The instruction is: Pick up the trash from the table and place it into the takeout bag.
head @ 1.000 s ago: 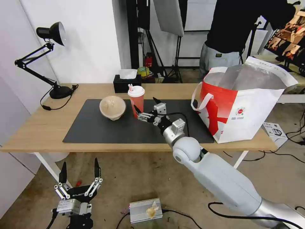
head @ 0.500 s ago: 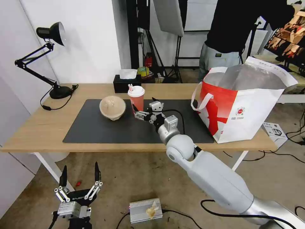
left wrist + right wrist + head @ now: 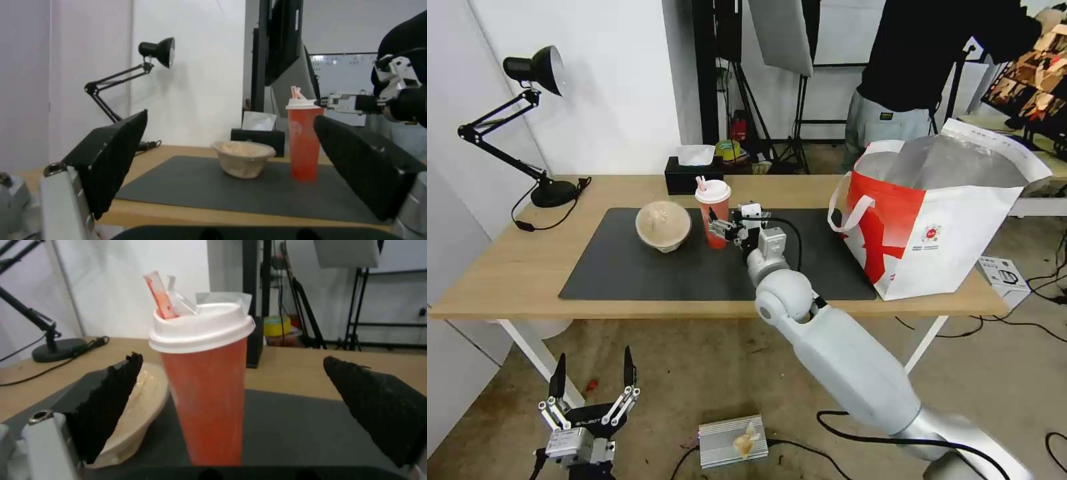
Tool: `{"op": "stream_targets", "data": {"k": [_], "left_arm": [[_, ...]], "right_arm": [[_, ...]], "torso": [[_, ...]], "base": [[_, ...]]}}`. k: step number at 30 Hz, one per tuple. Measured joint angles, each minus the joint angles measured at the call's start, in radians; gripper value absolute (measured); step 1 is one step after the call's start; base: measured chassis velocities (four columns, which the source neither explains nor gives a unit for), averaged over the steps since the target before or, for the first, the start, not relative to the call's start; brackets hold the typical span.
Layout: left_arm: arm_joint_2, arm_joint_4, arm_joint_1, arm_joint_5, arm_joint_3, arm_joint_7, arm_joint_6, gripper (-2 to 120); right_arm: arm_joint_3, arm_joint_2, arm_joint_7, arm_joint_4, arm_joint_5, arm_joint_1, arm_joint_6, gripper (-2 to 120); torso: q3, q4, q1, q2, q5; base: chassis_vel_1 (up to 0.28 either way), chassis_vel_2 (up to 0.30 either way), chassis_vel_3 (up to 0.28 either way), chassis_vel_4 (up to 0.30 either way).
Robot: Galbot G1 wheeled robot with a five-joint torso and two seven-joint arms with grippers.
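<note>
Right gripper (image 3: 725,225) has moved in toward 10 o'clock over the last second and now sits at the red cup (image 3: 714,213). Fingers (image 3: 111,406) are spread wide either side of the cup in the right wrist view, not yet touching it. The cup stands upright on the dark mat (image 3: 647,273), with a white lid and straw.

The left gripper (image 3: 590,393) hangs low below the bench (image 3: 507,267) edge at 7 o'clock, slightly lower than before, with its fingers open and nothing between them.

Count on the bench:
- 1 red cup, mat centre-back
- 1 beige open bowl (image 3: 663,225), just beside the cup at its 9 o'clock, apart from it
- 1 takeout bag (image 3: 954,227), at the 3 o'clock end, upright, mouth open, foil lining showing
- 1 black tissue box (image 3: 692,176), at 12 o'clock behind the cup
- 1 desk lamp (image 3: 527,113), at the 10 o'clock corner

Cup, bowl and bag are unmoved since the earlier frames.
</note>
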Motion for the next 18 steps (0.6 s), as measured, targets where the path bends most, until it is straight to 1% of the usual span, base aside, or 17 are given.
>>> {"op": "stream_targets", "data": {"k": [6,18], "left_arm": [[0.000,0.003,-0.001,-0.001,0.001,0.000,0.000,100],[0.000,0.004,-0.004,-0.005,0.003,-0.002,-0.001,100]], "right_arm": [[-0.003,0.034,0.013,-0.031,0.006,0.001,-0.032,100],[-0.010,0.081,0.020,-0.103,0.017,0.042,-0.050,100]], "torso": [[0.000,0.0000,0.000,0.000,0.0001],[0.000,0.0000,0.000,0.000,0.0000]], "base": [[0.000,0.000,0.000,0.000],[0.000,0.000,0.000,0.000]]}}
